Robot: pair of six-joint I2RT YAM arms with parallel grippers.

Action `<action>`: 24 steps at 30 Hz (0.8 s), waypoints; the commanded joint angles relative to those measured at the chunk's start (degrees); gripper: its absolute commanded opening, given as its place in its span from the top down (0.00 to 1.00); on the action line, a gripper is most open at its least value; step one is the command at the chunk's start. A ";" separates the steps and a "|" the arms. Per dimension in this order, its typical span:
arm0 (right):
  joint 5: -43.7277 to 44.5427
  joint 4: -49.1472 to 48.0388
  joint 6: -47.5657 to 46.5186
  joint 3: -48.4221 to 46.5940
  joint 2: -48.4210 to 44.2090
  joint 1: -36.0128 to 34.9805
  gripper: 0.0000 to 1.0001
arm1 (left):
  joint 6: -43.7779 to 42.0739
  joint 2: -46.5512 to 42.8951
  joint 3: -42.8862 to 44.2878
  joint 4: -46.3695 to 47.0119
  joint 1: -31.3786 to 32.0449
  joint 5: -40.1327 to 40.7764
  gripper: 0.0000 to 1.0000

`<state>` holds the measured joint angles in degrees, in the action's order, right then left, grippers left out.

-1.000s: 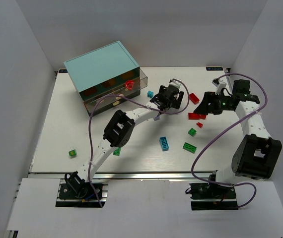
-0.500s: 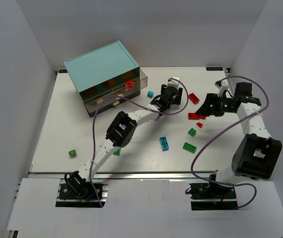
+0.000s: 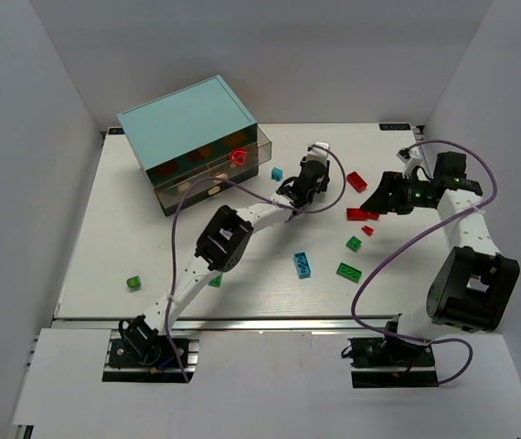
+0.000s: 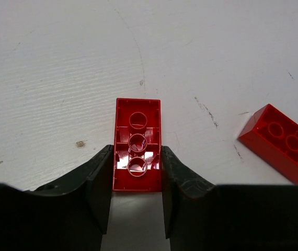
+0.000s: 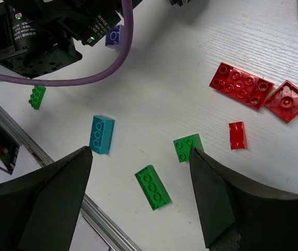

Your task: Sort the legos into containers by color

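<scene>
We see L pincer (image 4: 136,157) clamped on red brick (image 4: 137,120), hollow side up, long axis along the fingers (image 4: 99,180), pointing away; far-mid counter (image 4: 60,63), right of cabinet (image 3: 187,123). R pincer (image 5: 140,151) wide open, empty.

A lego (image 4: 137,151) sits between the left fingers (image 4: 99,183), second lego (image 4: 285,149) to its right.

Mostly bare tabletop (image 3: 114,233) left of the left arm (image 3: 242,222); loose legos (image 3: 348,271) across the right half.
</scene>
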<state>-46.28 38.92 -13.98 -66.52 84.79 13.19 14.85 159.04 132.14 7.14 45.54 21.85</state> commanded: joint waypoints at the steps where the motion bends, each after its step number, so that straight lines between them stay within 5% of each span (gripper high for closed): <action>1: -2.15 0.37 -0.87 -0.01 -1.91 0.52 0.20 | -0.61 -5.84 -2.49 1.30 -0.28 -1.10 0.84; 6: -1.44 0.90 -2.54 0.69 -2.97 0.34 0.21 | -1.67 -15.67 -11.88 3.85 -0.28 -8.20 0.92; 15: -0.39 1.16 -3.16 3.06 -5.43 0.52 0.21 | 1.31 -35.81 -19.02 -6.78 -0.28 -18.50 0.98; 19: -0.30 1.51 -4.12 3.42 -6.57 0.52 0.21 | 4.57 -40.90 -17.27 -19.85 -0.28 -23.67 1.00; 24: -1.09 3.88 -9.56 3.50 -6.66 0.26 0.21 | 4.57 -51.17 -20.86 -23.83 -0.80 -23.96 1.00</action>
<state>-46.26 40.66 -19.00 -62.98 79.59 13.45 18.41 113.84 113.01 -9.78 45.32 0.12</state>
